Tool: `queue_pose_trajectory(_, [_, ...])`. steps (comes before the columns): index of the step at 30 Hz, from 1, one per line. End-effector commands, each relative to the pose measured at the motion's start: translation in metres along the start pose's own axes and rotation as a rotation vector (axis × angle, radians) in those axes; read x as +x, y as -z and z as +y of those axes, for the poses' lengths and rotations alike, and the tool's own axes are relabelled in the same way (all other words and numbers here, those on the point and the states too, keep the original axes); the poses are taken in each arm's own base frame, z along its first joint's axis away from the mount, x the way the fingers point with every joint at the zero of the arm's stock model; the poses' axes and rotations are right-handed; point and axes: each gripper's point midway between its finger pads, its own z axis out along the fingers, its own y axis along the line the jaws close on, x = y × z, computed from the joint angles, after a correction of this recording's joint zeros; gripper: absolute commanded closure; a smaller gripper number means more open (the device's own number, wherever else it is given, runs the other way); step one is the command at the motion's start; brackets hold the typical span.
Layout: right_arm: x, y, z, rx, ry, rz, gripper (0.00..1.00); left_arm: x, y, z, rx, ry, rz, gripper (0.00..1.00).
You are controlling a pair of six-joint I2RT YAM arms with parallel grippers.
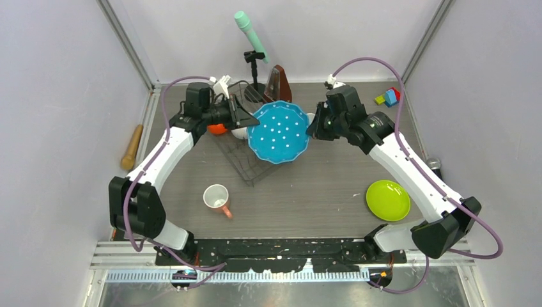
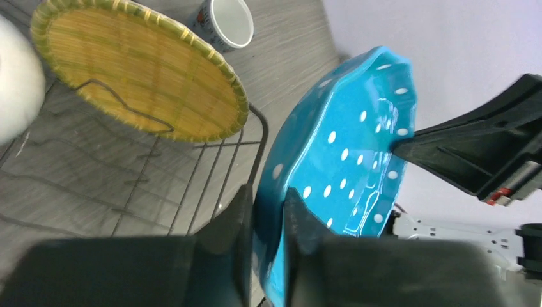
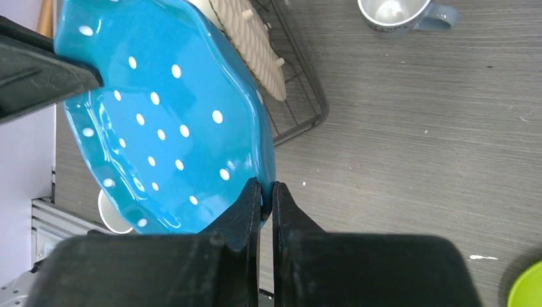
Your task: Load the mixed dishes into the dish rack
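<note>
Confirmed racked: yellow plate (image 2: 140,77) and white bowl; pink mug (image 1: 217,199) lies loose on the table; left gripper (image 2: 268,198) and right gripper (image 3: 267,187) clamp opposite rims of the blue plate (image 1: 278,132), tilted above the rack (image 1: 240,160); grey mug (image 3: 399,11) and green plate (image 1: 388,199) are unloaded at right; metronome (image 1: 278,84) behind the rack crowds the approach.

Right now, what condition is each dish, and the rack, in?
Blue dotted plate: held tilted over the rack, jaws of both arms shut on its rim.
Yellow woven plate: standing in the rack.
White bowl: in the rack.
Green plate: flat on the table.
Pink mug: on the table, unloaded.
Grey mug: upright on the table, empty.
</note>
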Motion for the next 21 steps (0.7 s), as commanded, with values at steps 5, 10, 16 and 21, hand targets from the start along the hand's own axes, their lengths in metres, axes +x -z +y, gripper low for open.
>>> queue_pose_trajectory(5, [-0.063, 0.029, 0.068, -0.310, -0.037, -0.211, 0.85, -0.019, 0.011, -0.036, 0.301, 0.085, -0.028, 1.00])
queue_pose_trajectory(10, [-0.065, 0.029, 0.064, -0.454, -0.125, -0.143, 0.41, -0.024, 0.027, -0.036, 0.273, 0.057, -0.072, 1.00])
queue_pose_trajectory(16, [-0.053, 0.018, 0.065, -0.552, -0.188, -0.083, 0.25, -0.024, 0.034, -0.044, 0.295, 0.057, -0.072, 1.00])
queue_pose_trajectory(21, [-0.045, 0.002, 0.052, -0.488, -0.246, -0.041, 0.19, -0.030, 0.040, -0.048, 0.302, 0.049, -0.106, 1.00])
